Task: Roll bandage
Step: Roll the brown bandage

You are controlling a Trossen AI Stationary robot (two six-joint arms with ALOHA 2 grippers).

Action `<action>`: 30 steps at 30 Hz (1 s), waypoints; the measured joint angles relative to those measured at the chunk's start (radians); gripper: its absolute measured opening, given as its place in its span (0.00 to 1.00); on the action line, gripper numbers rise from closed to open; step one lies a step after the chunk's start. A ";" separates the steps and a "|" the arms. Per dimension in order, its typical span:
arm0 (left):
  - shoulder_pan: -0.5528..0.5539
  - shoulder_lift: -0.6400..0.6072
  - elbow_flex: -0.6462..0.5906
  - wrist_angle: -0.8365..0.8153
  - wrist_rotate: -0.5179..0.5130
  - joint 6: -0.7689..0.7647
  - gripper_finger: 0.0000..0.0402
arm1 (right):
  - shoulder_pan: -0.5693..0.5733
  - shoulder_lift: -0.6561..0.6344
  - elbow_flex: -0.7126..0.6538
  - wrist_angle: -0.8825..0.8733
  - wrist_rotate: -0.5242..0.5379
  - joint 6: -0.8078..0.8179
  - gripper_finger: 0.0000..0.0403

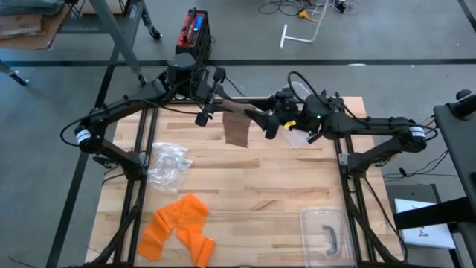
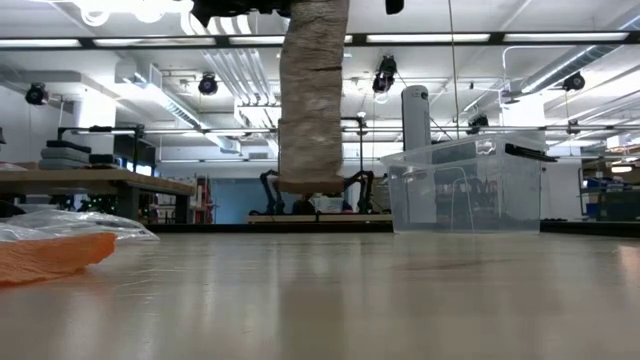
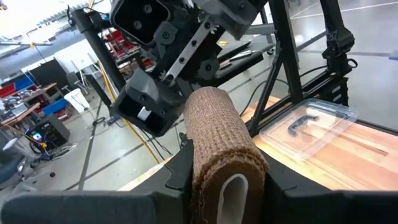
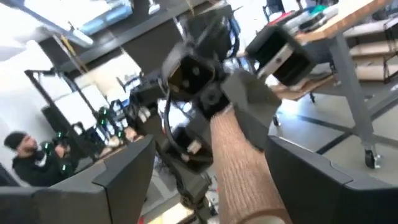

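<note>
above the far middle of the table (image 1: 245, 193), one brown bandage (image 1: 238, 128) hangs off the wood, pinched in the left gripper (image 3: 225, 186); right gripper (image 1: 277, 123) just beside it, fingers spread wide around the strip, no grip seen. one clear lidded box (image 1: 325, 232) at the near right corner, contents not readable. one orange cloth (image 1: 178, 227) near left; one crumpled clear bag (image 1: 168, 165) at left edge. centre boards bare

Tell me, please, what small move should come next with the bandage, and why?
Probably close the right end effector on the brown bandage: it stands open around the strip, while the left end effector grips the rolled end and the loose tail hangs clear of the table.
</note>
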 joint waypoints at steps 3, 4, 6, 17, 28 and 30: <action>0.000 0.000 0.000 -0.006 0.006 -0.014 0.23 | -0.001 0.014 0.000 -0.004 -0.015 0.002 0.73; 0.000 0.000 0.000 -0.005 0.007 -0.018 0.23 | -0.001 0.016 0.000 -0.004 -0.021 0.007 0.72; 0.000 0.000 0.000 -0.004 0.009 -0.030 0.23 | -0.001 0.021 0.000 -0.003 -0.032 0.011 0.71; -0.005 0.000 -0.002 0.039 0.017 -0.061 0.23 | -0.001 0.010 0.000 -0.047 -0.004 -0.033 0.72; -0.007 -0.001 -0.001 0.054 0.022 -0.084 0.23 | -0.001 0.020 0.000 -0.043 0.019 -0.015 0.68; -0.007 -0.001 -0.001 0.072 0.022 -0.085 0.22 | -0.001 0.027 0.000 -0.030 0.019 0.016 0.68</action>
